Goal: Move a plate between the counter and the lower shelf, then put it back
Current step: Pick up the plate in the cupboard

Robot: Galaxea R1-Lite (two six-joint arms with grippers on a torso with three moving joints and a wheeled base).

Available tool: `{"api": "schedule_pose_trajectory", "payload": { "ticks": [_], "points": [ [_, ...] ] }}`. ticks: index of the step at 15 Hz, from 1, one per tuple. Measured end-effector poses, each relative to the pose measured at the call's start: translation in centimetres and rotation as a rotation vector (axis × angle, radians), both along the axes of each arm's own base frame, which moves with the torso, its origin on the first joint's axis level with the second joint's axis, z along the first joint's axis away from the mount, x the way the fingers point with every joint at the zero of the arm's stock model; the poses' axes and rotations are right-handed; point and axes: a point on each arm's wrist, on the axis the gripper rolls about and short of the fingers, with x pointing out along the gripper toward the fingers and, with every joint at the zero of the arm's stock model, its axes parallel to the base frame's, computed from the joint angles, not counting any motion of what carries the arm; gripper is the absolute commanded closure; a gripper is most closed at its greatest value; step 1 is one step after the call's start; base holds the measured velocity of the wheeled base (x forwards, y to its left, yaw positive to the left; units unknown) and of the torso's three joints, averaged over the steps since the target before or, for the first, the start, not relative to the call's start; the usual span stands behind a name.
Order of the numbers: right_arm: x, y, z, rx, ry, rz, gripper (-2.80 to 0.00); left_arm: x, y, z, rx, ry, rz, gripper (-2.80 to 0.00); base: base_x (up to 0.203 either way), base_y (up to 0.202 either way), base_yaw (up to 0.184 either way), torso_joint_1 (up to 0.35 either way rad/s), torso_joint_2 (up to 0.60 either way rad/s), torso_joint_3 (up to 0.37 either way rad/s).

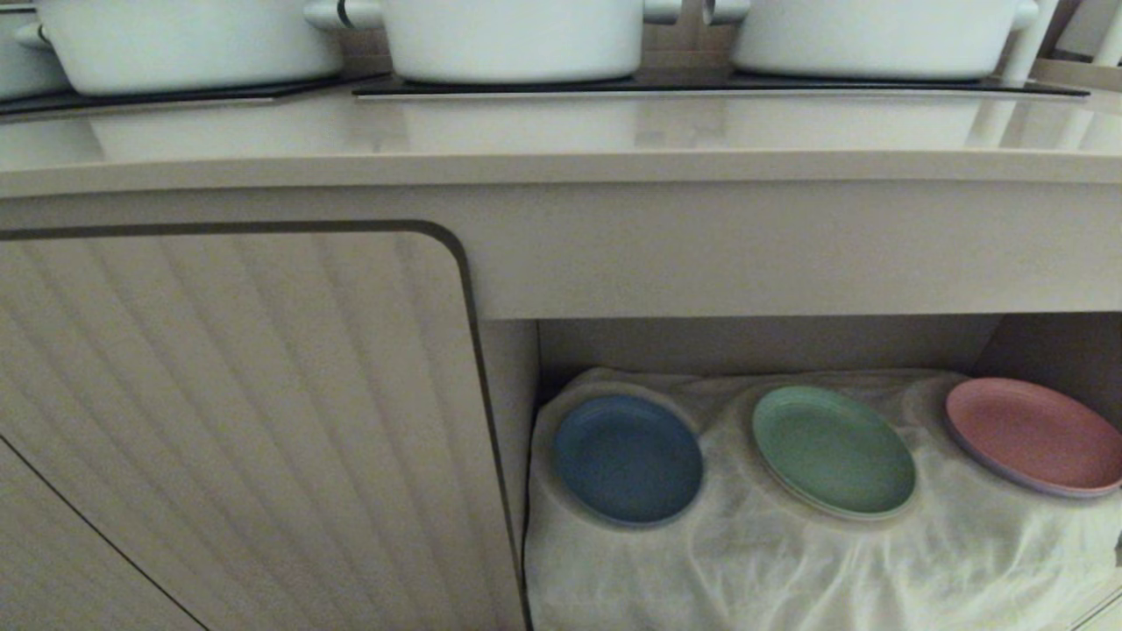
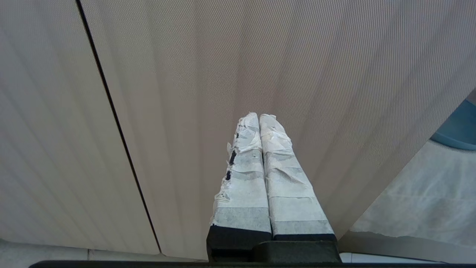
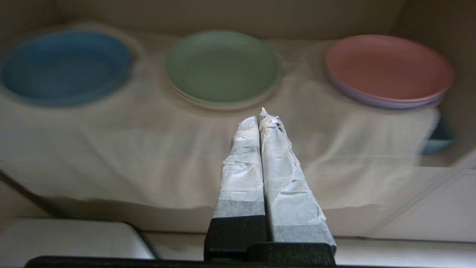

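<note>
Right wrist view: right pincer (image 3: 259, 118) fully closed, taped fingers (image 3: 241, 163) pressed together, holding nothing.
R pincer pos: in front of the lower shelf (image 3: 230, 15), tips over the white cloth (image 3: 111, 156), pointing twd the green plate (image 3: 222, 66), not touching it.
L pincer: left pincer (image 2: 259, 117) also closed, empty, taped fingers (image 2: 245, 175) side by side; faces the ribbed cabinet door (image 2: 260, 56), parked. Neither arm shows in head view.
Plate: blue plate (image 1: 628, 458) sits on the cloth at the left end of the shelf, rim up, flat-ish in a dent of the fabric. Bit blurred in R wrist view (image 3: 66, 67); sliver visible at the edge of L wrist view (image 2: 459, 128).
Neighbours: green plate mid shelf, w/ a 2nd plate edge under it; pink plate (image 1: 1034, 434) at the right end, on top of a pale lilac one. All 3 spots apart, no contact betw. them.
Cloth: wrinkly, drapes over the shelf's front edge.
Desk: beige desk (image 1: 561, 140) above the shelf, thick front edge, black cooktop panels (image 1: 701, 86) at the back.
On cooktop: 3 white pots (image 1: 513, 39) in a row, only lower parts in view.
Door: ribbed door left of the shelf, dark outline w/ rounded corner, closed.
</note>
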Motion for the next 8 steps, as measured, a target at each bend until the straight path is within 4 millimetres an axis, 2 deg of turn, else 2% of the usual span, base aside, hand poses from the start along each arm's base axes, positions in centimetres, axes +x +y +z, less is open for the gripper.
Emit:
{"api": "schedule_pose_trajectory", "payload": {
  "ticks": [3,8],
  "points": [
    [-0.2,-0.1,0.1,0.077,-0.025,-0.023,0.0,0.0,0.0,0.0,0.0,0.0,0.0,0.0,0.0,0.0,0.0,0.0,0.0,0.0],
    [-1.2,0.0,-0.2,0.013,-0.121,0.011,0.0,0.0,0.0,0.0,0.0,0.0,0.0,0.0,0.0,0.0,0.0,0.0,0.0,0.0]
  ]
}}
